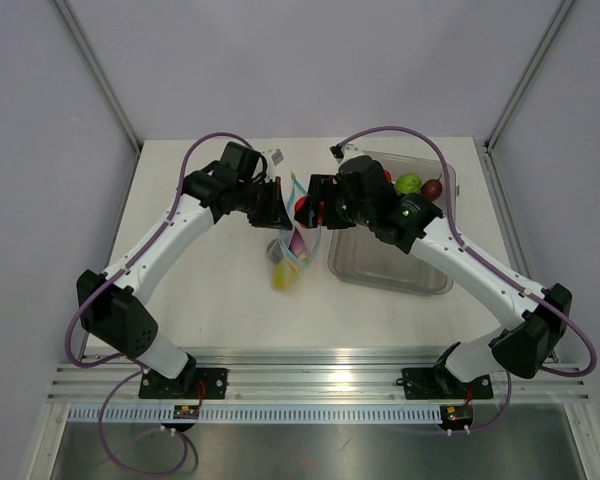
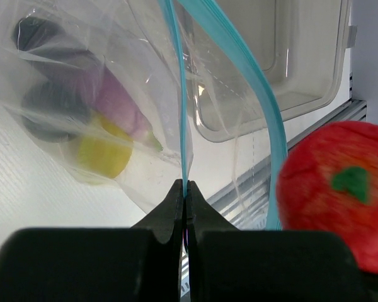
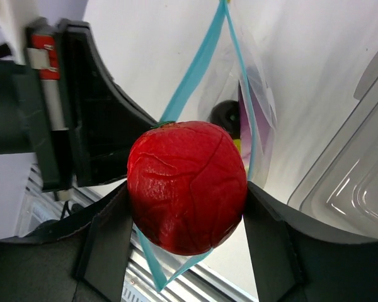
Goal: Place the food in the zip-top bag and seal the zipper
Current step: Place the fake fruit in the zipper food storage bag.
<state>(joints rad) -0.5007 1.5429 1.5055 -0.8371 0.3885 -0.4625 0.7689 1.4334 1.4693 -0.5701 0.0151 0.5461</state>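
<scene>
My left gripper [image 2: 186, 186] is shut on the light-blue zipper strip [image 2: 184, 107] of the clear zip-top bag [image 2: 113, 94] and holds it up above the table. The bag [image 1: 292, 255] hangs with its mouth open; inside are yellow [image 2: 104, 151], pink-purple [image 2: 116, 100] and dark pieces of food. My right gripper [image 3: 188, 217] is shut on a red tomato [image 3: 188, 185] and holds it at the bag's open mouth, between the two blue strips [image 3: 192, 69]. The tomato also shows in the left wrist view [image 2: 337, 192] and in the top view [image 1: 302, 205].
A grey translucent bin [image 1: 395, 250] stands right of the bag under my right arm. A green fruit [image 1: 409, 184] and a dark red one [image 1: 433, 188] lie in its far end. The table's front rail [image 1: 320, 385] runs along the near edge.
</scene>
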